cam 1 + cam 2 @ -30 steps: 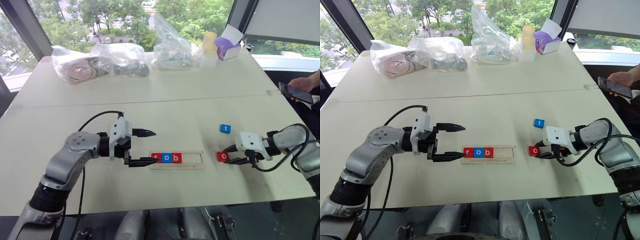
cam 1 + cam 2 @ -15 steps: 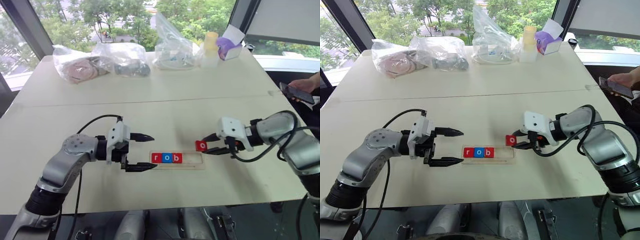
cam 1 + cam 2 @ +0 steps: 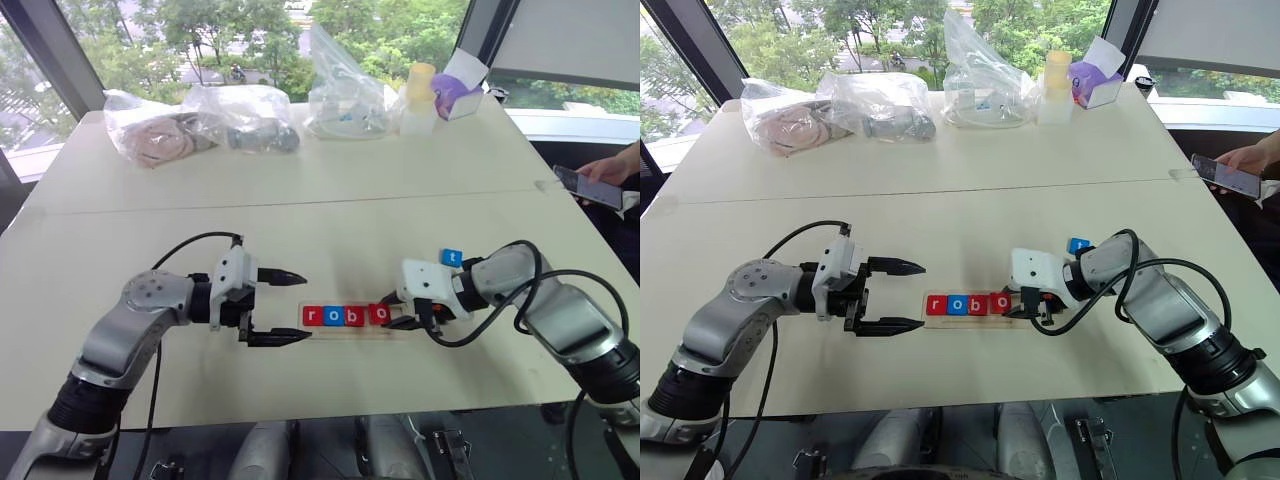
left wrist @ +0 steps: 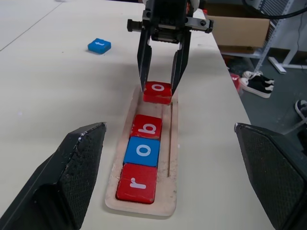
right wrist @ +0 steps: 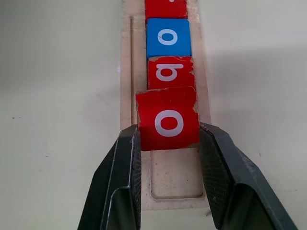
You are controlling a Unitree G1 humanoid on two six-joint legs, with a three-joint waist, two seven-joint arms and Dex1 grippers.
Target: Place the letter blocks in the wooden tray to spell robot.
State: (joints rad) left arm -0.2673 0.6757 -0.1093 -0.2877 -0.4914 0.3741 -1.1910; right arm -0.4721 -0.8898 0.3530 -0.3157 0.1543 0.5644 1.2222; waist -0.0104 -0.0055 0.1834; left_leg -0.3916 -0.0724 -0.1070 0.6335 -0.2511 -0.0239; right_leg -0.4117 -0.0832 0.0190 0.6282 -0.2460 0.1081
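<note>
red "o" block (image 5: 168, 123) sits clamped between the right gripper's (image 5: 169, 158) fingers over the wooden tray (image 5: 125, 72), beside "b".

So the wooden tray (image 3: 392, 328) sits mid-table near the front edge, with the r block (image 3: 311, 317), o block (image 3: 332, 317) and b block (image 3: 352, 317) in a row at its left end. The second o block (image 3: 378, 314) is right beside the b. The t block (image 3: 452, 257) lies on the table, farther back and to the right. Plastic bags (image 3: 205, 120) line the far edge.
</note>
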